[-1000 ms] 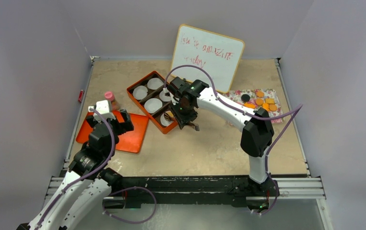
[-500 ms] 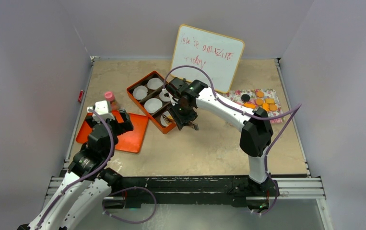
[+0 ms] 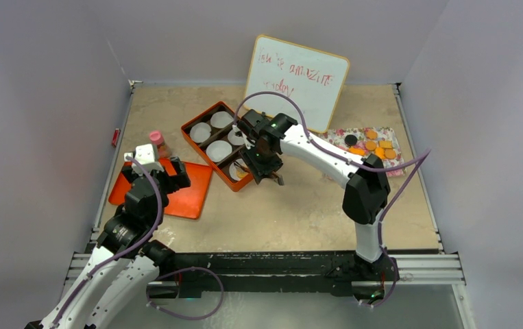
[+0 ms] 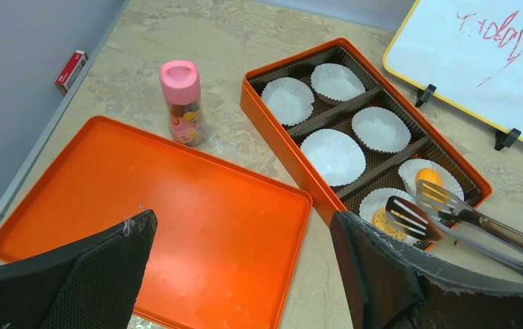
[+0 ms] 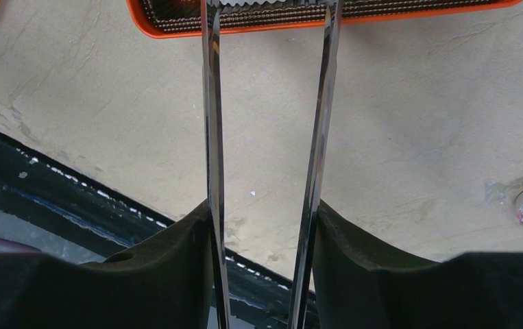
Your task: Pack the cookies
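Several orange cookies (image 3: 378,146) and one black cookie (image 3: 351,140) lie on a floral mat at the right. The orange box (image 4: 280,142) holds six white paper cups in three compartments. One orange cookie (image 4: 428,177) lies in the near right cup, and another cookie (image 4: 382,221) lies in the nearest cup. My right gripper (image 3: 261,164) is shut on metal tongs (image 5: 212,103). The tong tips (image 4: 417,205) are spread and hover over those two cups, holding nothing. My left gripper (image 3: 154,171) is open and empty above the orange lid (image 4: 176,199).
A pink-capped sprinkle bottle (image 4: 184,103) stands between the lid and the box. A whiteboard (image 3: 297,80) leans at the back behind the box. A small red item (image 3: 115,137) lies by the left wall.
My right gripper with the tongs has stayed in place. The left arm has not moved.
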